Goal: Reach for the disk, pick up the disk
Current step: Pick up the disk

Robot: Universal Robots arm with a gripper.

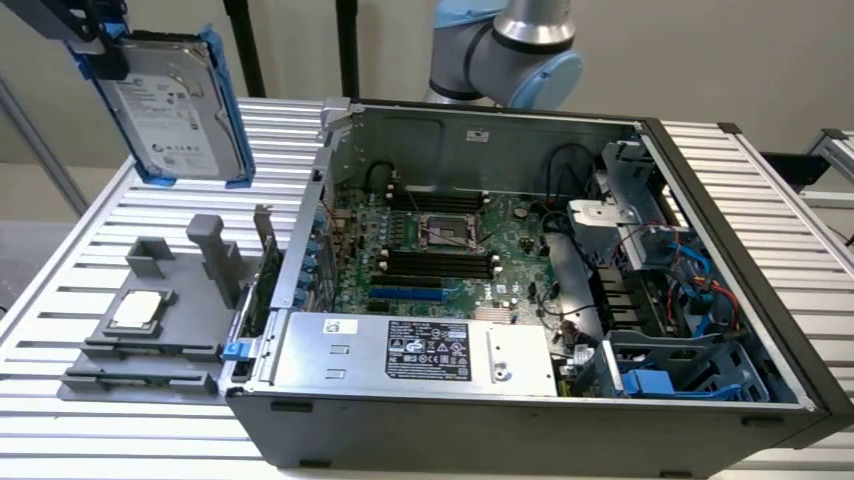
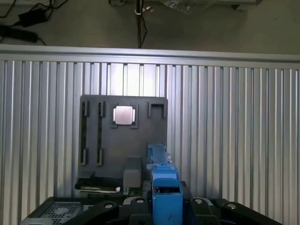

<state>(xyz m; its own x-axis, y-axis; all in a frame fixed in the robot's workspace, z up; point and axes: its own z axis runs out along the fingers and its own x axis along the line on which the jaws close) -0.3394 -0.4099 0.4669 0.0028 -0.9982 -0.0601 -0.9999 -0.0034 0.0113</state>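
One disk [image 1: 174, 105] hangs at ten o'clock, clamped by the one gripper [image 1: 100, 52]; one square chip [image 1: 138, 311] lies at eight o'clock.

exterior oblique from above, wrist downward, both on grey fixture [image 1: 187, 300] [image 2: 122, 145]

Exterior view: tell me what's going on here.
The arm's gripper has the disk pinched at its upper end between the fingers. The disk hangs nearly upright in the air, clear of the table. Below it lies a grey fixture with a chip in it. The fixture is on the exterior view's left of the open case. The pick-up looks done.
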